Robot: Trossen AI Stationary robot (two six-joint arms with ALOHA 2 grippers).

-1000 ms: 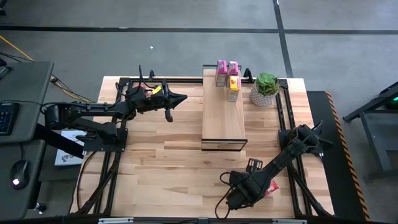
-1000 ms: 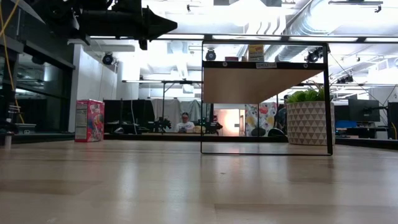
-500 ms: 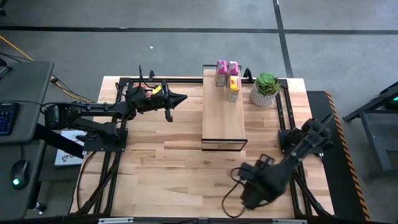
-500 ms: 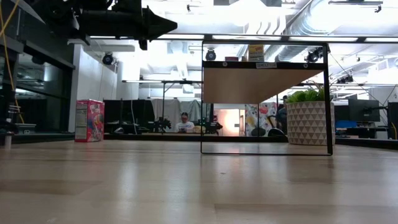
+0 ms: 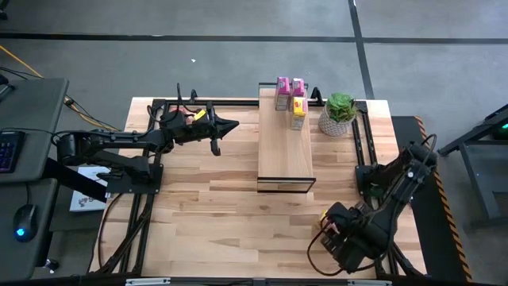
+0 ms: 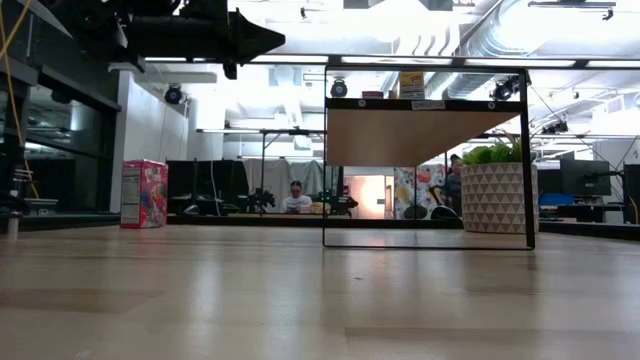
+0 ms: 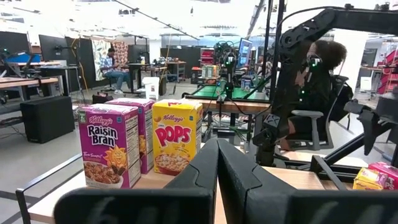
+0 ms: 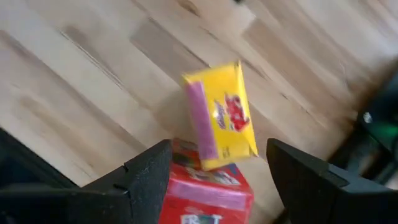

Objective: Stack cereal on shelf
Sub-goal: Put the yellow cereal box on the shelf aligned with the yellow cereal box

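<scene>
The shelf (image 5: 286, 151) stands at the table's far middle. On its far end stand two magenta cereal boxes (image 7: 109, 152) and a yellow one (image 7: 176, 137). My left gripper (image 5: 232, 125) hangs shut in the air left of the shelf, pointing level at it. Near the table's near right corner a yellow box (image 8: 222, 117) leans against a red box (image 8: 208, 186) on the tabletop. My right gripper (image 8: 219, 149) is open above these two, pointing down with a finger on either side. Another box (image 6: 145, 194) stands on the table at the far left.
A green plant in a white pot (image 5: 339, 114) stands right of the shelf's far end. A dark frame (image 5: 363, 151) runs along the table's edges. Bare wood lies between the shelf and the near edge. A person sits in the room beyond the table (image 6: 296, 196).
My right gripper has swung along the near edge toward the table's right edge, risen a little and rolled about its own axis. It now stands over the red and yellow boxes, its fingers just as far apart as before.
</scene>
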